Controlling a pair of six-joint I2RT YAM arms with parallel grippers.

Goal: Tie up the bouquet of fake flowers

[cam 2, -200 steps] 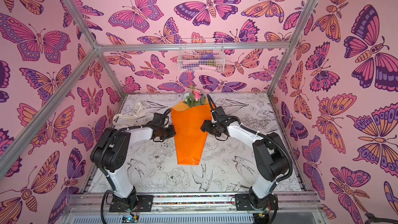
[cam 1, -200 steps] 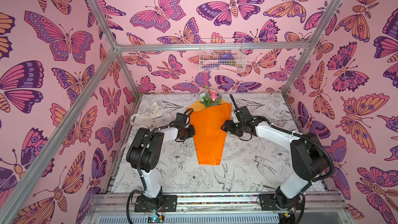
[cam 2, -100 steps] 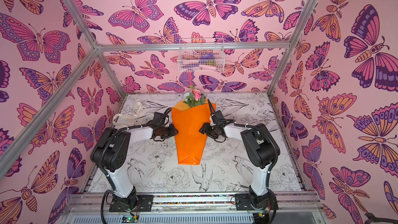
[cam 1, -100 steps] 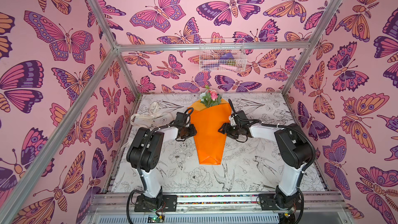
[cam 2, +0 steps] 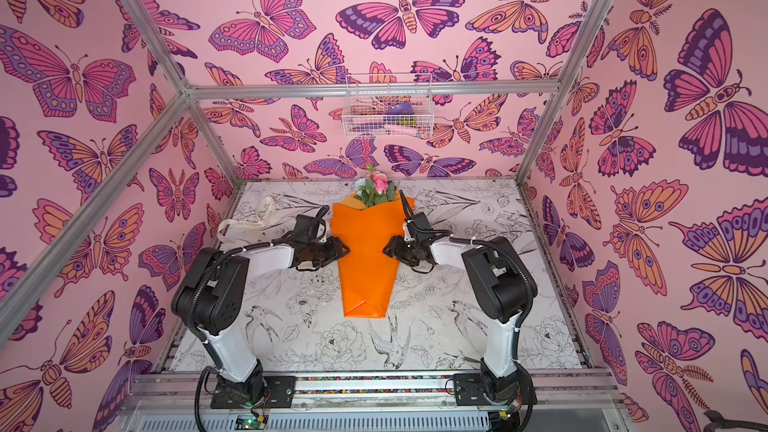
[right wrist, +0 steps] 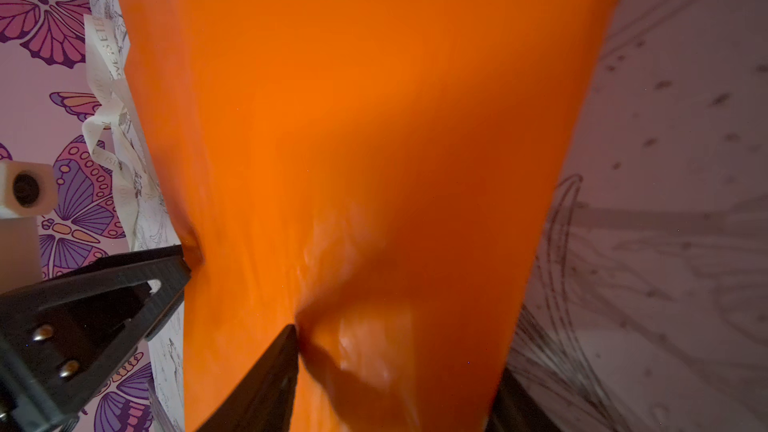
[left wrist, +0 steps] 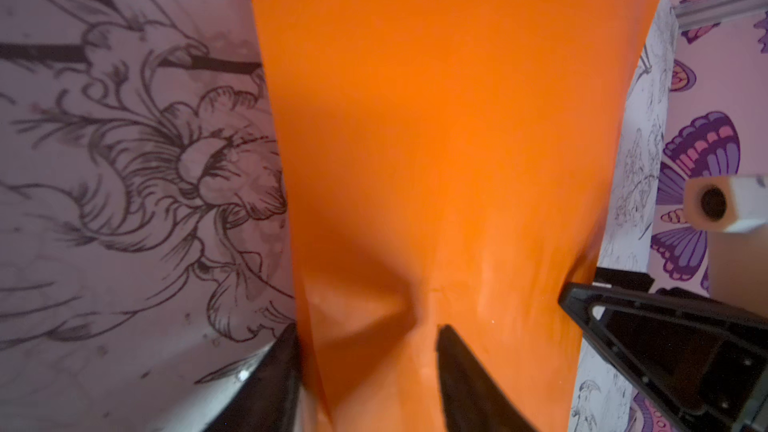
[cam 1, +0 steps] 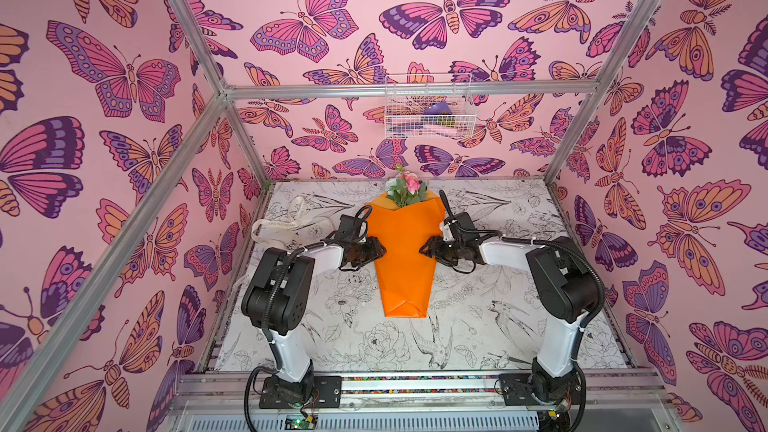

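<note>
While in orange paper [cam 1: 405,255], flowers [cam 1: 409,188]

Bouquet of fake flowers [cam 2: 365,268] flat on table [cam 2: 457,218], lying between grippers. Left gripper [cam 2: 343,250] tips at one edge of orange wrap [cam 2: 365,297], right gripper [cam 2: 387,248] tips at opposite edge, facing each other. Blooms [cam 2: 376,189] beyond both grippers. Cream ribbon [cam 2: 249,224] behind left gripper, apart from it. Jaws about half open.

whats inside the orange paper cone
Pink and white flowers with green leaves stick out of the orange paper at its far, open end. Whatever lies further in, stems included, is covered by the paper and cannot be seen.
</note>
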